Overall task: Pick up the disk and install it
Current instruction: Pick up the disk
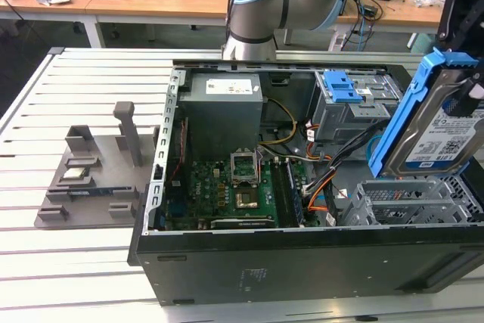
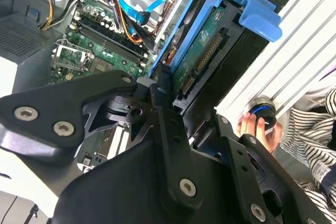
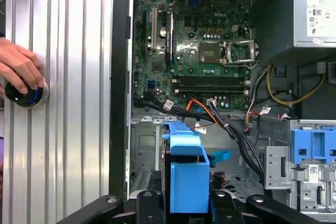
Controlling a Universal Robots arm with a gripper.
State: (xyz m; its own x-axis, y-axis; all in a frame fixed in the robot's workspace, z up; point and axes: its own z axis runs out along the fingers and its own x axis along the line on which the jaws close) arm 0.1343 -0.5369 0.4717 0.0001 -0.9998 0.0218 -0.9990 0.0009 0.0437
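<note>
The disk [image 1: 446,138], a silver drive with a blue-and-white label in a blue plastic carrier, hangs tilted on edge at the exterior view's right, above the grey drive cage [image 1: 412,202] of the open computer case. My gripper [image 1: 469,73] is shut on its upper end. The second wrist view looks along the disk's edge [image 2: 202,56], where the black fingers [image 2: 160,90] clamp it. The blue carrier [image 3: 186,174] sits between the fingers in the first wrist view, over the drive bay.
The open case [image 1: 302,270] holds a motherboard [image 1: 227,191], a power supply [image 1: 223,111], orange and blue cables [image 1: 325,187] and a blue latch on a grey cage [image 1: 340,88]. A grey fixture [image 1: 91,172] lies at the exterior view's left. A person's hand [image 3: 18,66] rests on a round knob on the slatted table.
</note>
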